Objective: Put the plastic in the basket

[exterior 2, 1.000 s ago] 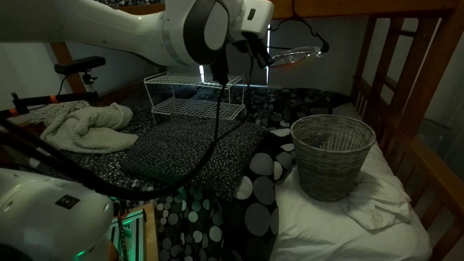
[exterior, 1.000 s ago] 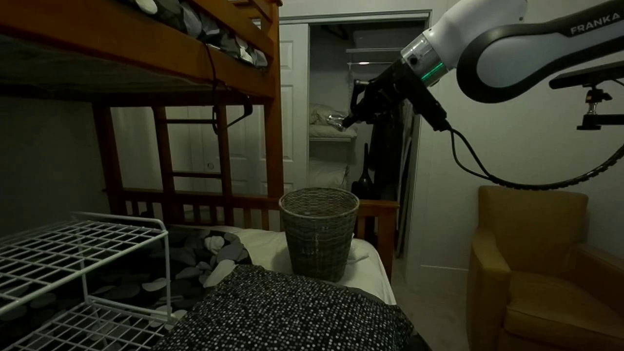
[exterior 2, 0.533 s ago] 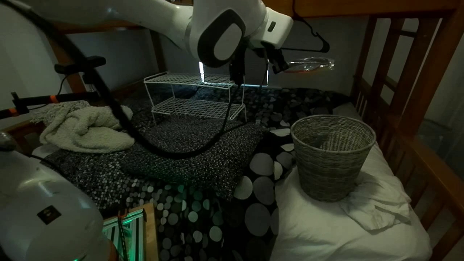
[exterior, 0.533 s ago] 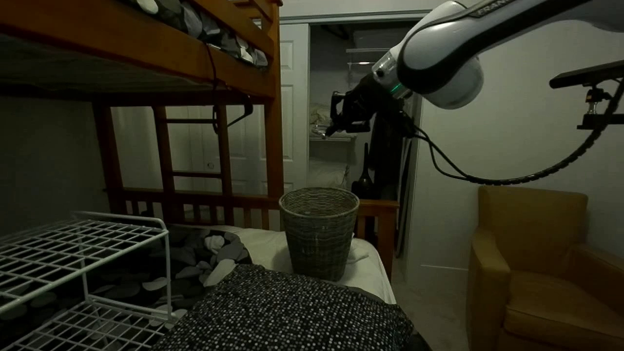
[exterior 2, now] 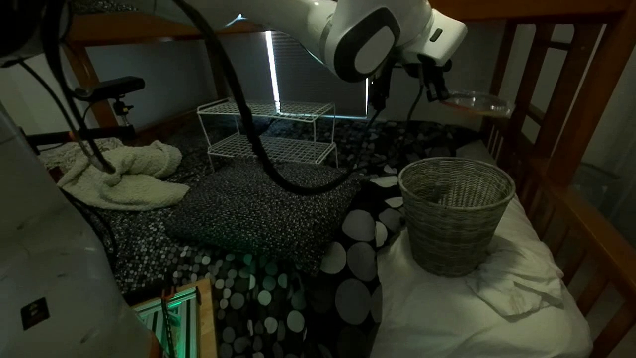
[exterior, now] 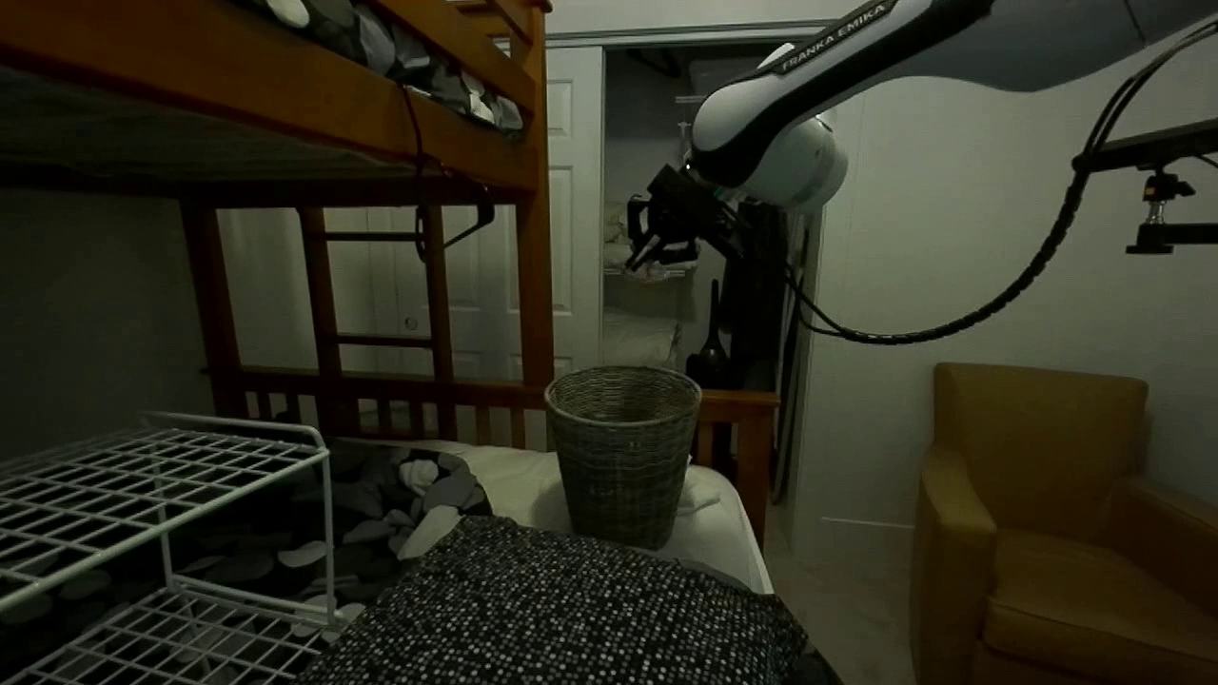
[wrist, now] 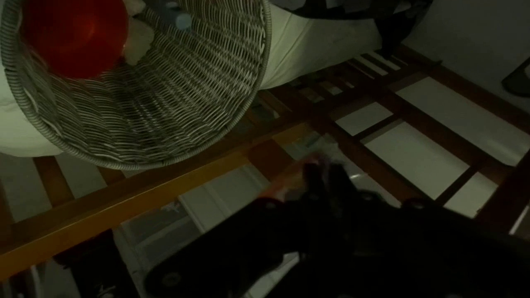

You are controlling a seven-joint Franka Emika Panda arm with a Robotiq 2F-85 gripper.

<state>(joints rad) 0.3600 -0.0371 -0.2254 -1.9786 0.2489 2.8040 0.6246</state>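
Note:
The basket (exterior: 623, 480) is a round grey-beige woven wastebasket, upright on the white bedding. It also shows in an exterior view (exterior 2: 454, 233) and in the wrist view (wrist: 178, 95). Inside it lie a round red thing (wrist: 78, 37), a pale crumpled piece and a grey piece. My gripper (exterior 2: 441, 94) is shut on a clear plastic (exterior 2: 482, 103) with an orange-red part, which sticks out past the fingertips. The gripper is higher than the basket rim. In the wrist view the fingers (wrist: 325, 169) and the plastic (wrist: 290, 180) are beside the rim, not over the opening; the plastic is blurred.
The wooden footboard rail (wrist: 165, 192) runs close behind the basket. A bunk post (exterior: 535, 285) and a hanging black hanger (exterior: 487, 207) are near. A white wire rack (exterior 2: 271, 147) and a dark speckled pillow (exterior 2: 268, 209) lie on the bed. An armchair (exterior: 1042, 428) stands apart.
The arm has swung with the plastic held. In an exterior view it has moved right and slightly down, nearer to above the basket. The basket has not moved.

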